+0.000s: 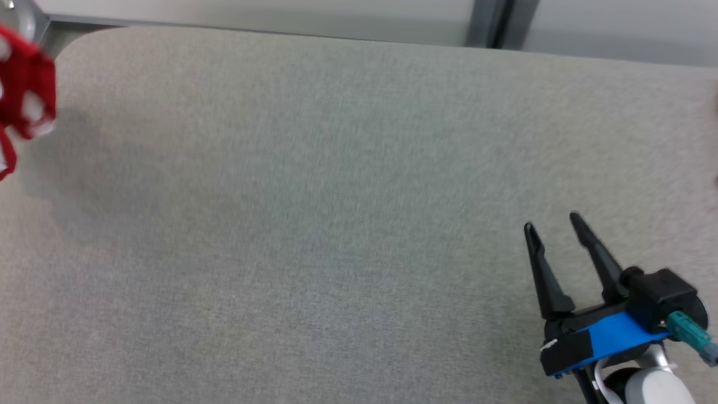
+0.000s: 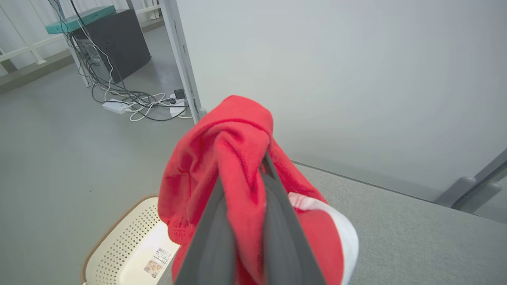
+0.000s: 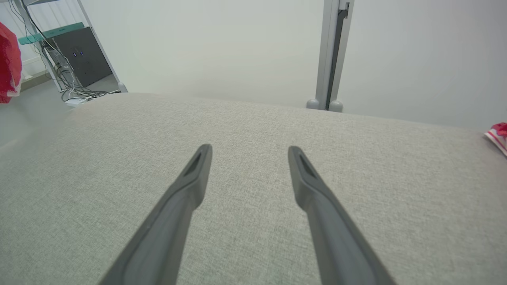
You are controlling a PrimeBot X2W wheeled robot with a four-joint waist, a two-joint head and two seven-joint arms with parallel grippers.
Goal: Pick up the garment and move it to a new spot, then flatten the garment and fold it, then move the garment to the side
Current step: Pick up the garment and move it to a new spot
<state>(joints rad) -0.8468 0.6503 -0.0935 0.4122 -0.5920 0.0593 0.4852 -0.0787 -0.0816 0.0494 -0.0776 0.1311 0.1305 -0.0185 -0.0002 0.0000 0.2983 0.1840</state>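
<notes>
Pick-up step — left pincer (image 2: 243,168) clamped on the red garment (image 2: 222,150), aloft above the basket (image 2: 130,237) beside the tabletop (image 1: 314,196); next, carry it over the tabletop, where the right pincer (image 1: 552,221) hovers wide open, empty.

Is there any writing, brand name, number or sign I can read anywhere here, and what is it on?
No text here can be read.
White paper sticker with a barcode, inside the cream perforated plastic basket: print too small to read.
Red and white fabric garment: white patches, no letters made out.
</notes>
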